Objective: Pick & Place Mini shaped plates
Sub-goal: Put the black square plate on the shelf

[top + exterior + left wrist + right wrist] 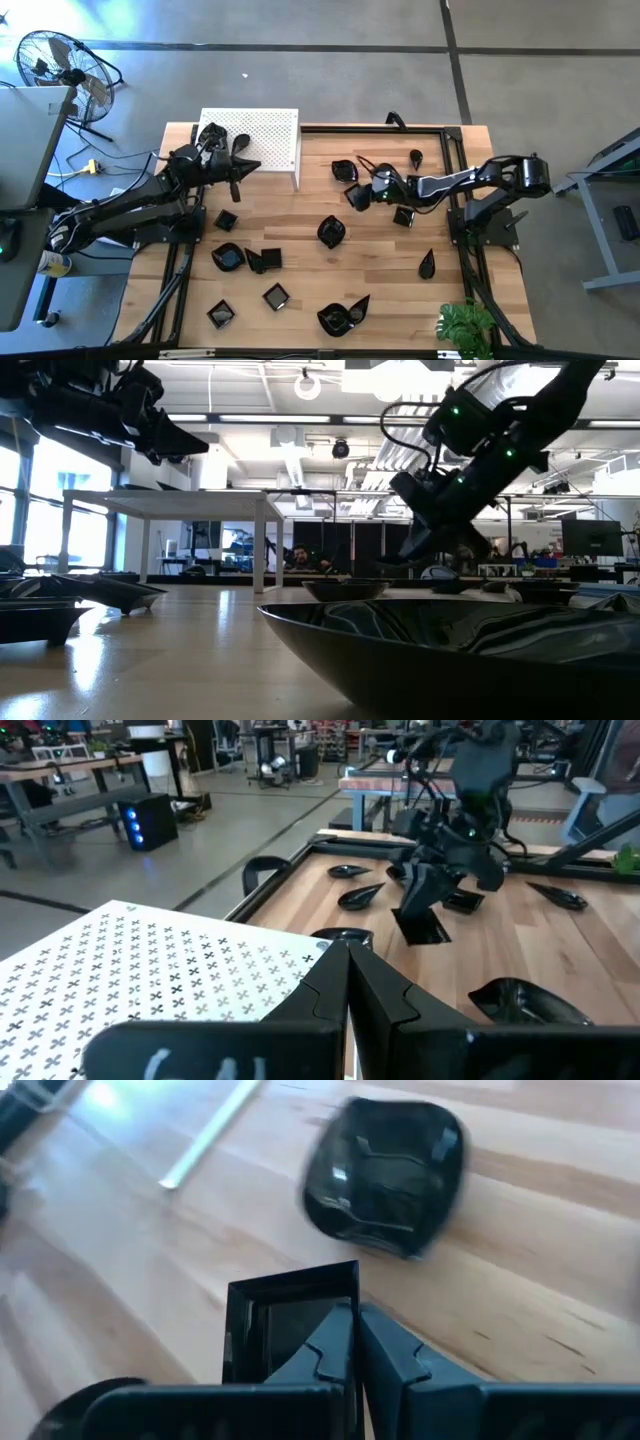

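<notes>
Jaws pinched tight on the right gripper (355, 1342) — a square mini plate (290, 1325) is caught by its rim between the fingers, hanging tilted off the wood, as the left wrist view shows (421, 923). In the high view this gripper (357, 195) sits toward the table's (390, 290) far edge, right of the middle, with the plate at its tip. Just beyond it on the wood lies a rounded black plate (385, 1177), clear of the fingers. The left gripper (348, 982) has its jaws pressed together on nothing, and hovers over the white perforated stand (262, 137) at the far left corner (235, 165). The other mini shaped plates are scattered across the table — a cluster by the far edge near the right gripper (344, 169), one at the centre (331, 232), a teardrop toward the right edge (427, 264), several squares and a leaf shape along the near edge (276, 296). A small green plant (466, 325) stands at the near right corner.
</notes>
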